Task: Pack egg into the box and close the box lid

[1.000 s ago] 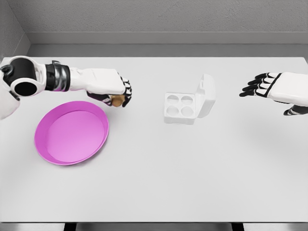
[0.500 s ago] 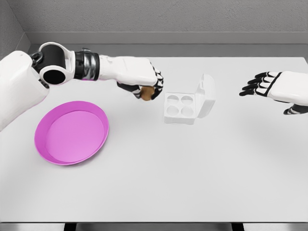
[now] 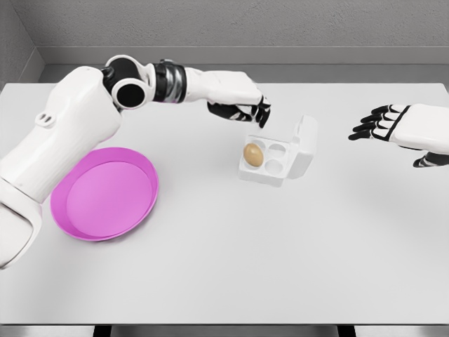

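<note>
Egg (image 3: 253, 155), brown, sits in the front-left cup of a white box (image 3: 270, 165) near the middle of a white worktop (image 3: 224, 260). The box's lid (image 3: 306, 144) stands open, upright on its right side. The left hand (image 3: 245, 110) hovers just above and behind the box, fingers loosely spread, holding nothing. The right hand (image 3: 389, 126) hangs at the right edge, well apart, fingers extended and empty. A pink bowl (image 3: 104, 194) lies to the left.

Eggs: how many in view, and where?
1. The egg sits in a left-hand cup of the open box, just below the left hand. None on the pink plate or table.
</note>
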Tool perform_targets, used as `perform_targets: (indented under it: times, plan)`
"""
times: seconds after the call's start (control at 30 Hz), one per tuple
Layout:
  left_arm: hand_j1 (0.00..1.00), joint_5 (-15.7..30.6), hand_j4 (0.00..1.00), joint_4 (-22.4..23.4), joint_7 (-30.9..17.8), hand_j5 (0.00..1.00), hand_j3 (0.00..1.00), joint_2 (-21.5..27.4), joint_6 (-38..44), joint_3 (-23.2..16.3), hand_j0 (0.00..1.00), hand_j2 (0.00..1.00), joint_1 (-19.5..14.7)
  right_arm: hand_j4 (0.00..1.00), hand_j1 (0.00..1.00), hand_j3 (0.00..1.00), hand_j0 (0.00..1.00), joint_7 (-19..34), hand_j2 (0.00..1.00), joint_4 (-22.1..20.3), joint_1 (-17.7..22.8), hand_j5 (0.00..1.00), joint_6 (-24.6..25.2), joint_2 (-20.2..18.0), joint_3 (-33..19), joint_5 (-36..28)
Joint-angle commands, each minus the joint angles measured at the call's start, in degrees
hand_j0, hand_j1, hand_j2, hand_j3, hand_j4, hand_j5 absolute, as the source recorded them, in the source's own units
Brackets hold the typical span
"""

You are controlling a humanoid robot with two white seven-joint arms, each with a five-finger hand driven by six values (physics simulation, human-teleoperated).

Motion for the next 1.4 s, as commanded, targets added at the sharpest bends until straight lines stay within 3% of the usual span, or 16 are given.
perform_targets:
  times: [0.0, 0.27, 0.33, 0.4, 0.43, 0.5, 0.9, 1.07, 1.1, 1.37]
  plan:
    - [0.72, 0.6, 0.72, 0.7, 0.1, 0.72, 0.72, 0.2, 0.2, 0.9, 0.72, 0.72, 0.0, 1.0, 1.0, 1.0, 1.0, 0.0, 1.0, 0.0, 0.0, 1.0, 0.2, -0.1, 0.0, -0.3]
    - [0.94, 0.6, 0.94, 0.7, 0.3, 0.94, 0.94, 1.0, 0.2, 1.8, 0.94, 0.94, 0.0, 1.0, 1.0, 1.0, 1.0, 0.0, 1.0, -0.8, 0.0, 1.0, 0.2, -0.1, 0.4, -0.3]
    - [0.96, 0.6, 0.96, 0.7, 0.3, 0.96, 0.96, 1.0, 0.2, 2.3, 0.96, 0.96, 0.0, 1.0, 1.0, 1.0, 1.0, 0.0, 1.0, -0.9, 0.1, 1.0, 0.2, -0.1, 0.7, -0.3]
    - [1.0, 2.1, 1.0, 0.6, 0.6, 1.0, 1.0, 3.4, 0.2, 2.9, 1.0, 1.0, 0.1, 1.0, 1.0, 1.0, 1.0, 0.0, 1.0, -0.9, 0.1, 1.0, 0.2, -0.1, 0.7, -0.3]
    - [1.0, 7.0, 1.0, 0.6, 0.6, 1.0, 1.0, 6.3, 0.2, 2.8, 1.0, 1.0, 0.4, 1.0, 1.0, 1.0, 1.0, 0.0, 1.0, -0.8, 0.2, 1.0, 0.2, -0.1, 0.9, -0.3]
    - [1.0, 11.1, 1.0, 0.6, 0.6, 1.0, 1.0, 10.5, 0.2, 2.9, 1.0, 1.0, 1.0, 1.0, 1.0, 1.0, 1.0, 0.0, 1.0, -0.9, 0.1, 1.0, 0.2, -0.1, 1.4, -0.3]
    - [1.0, 11.3, 1.0, -0.2, 0.6, 1.0, 1.0, 13.3, 0.2, 2.9, 1.0, 1.0, 1.8, 1.0, 1.0, 1.0, 1.0, 0.0, 1.0, -1.2, -0.7, 1.0, 0.2, 1.2, 4.7, 0.2]
    - [1.0, 11.4, 1.0, 0.2, 0.6, 1.0, 1.0, 13.3, 0.2, 2.9, 1.0, 1.0, 1.8, 1.0, 1.0, 1.0, 1.0, 0.0, 1.0, -0.8, -1.6, 1.0, 0.2, 3.8, 5.0, 2.6]
    - [1.0, 11.3, 1.0, 0.4, 0.6, 1.0, 1.0, 13.3, 0.2, 2.9, 1.0, 1.0, 1.8, 1.0, 1.0, 1.0, 1.0, 0.0, 1.0, -0.8, -2.3, 1.0, 0.2, 4.5, 7.1, 4.6]
    - [1.0, 11.3, 1.0, 0.6, 0.5, 1.0, 1.0, 14.3, 0.2, 3.0, 1.0, 1.0, 1.4, 1.0, 1.0, 1.0, 1.0, 0.0, 1.0, -1.0, -4.3, 1.0, 0.2, 5.7, 9.1, 4.7]
